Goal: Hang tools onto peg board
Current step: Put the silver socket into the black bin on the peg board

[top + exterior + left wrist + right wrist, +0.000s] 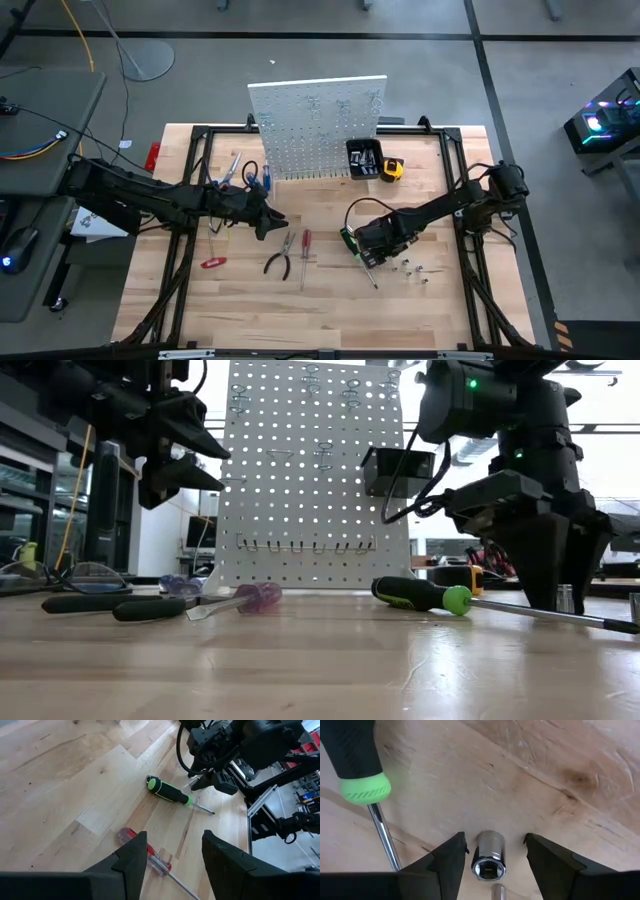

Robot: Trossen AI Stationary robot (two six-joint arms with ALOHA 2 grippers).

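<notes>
The white peg board [318, 125] stands upright at the table's far edge. Tools lie flat on the wood: a green-black screwdriver [355, 760], a red screwdriver [147, 856], dark pliers [279, 258], a red T-handle hex key and blue-handled tools [247, 177] by the board's foot. My right gripper [495, 839] points down, open, low over the table, with its fingers on either side of an upright chrome socket [488, 856] and a gap on each side. My left gripper [174, 836] hangs open above the red screwdriver, clear of it.
A black bin [362, 158] hangs on the board's right side, with a yellow tape measure [392, 170] beside it. More small sockets [412, 270] stand right of my right gripper. A black metal frame [190, 200] runs along the table's sides.
</notes>
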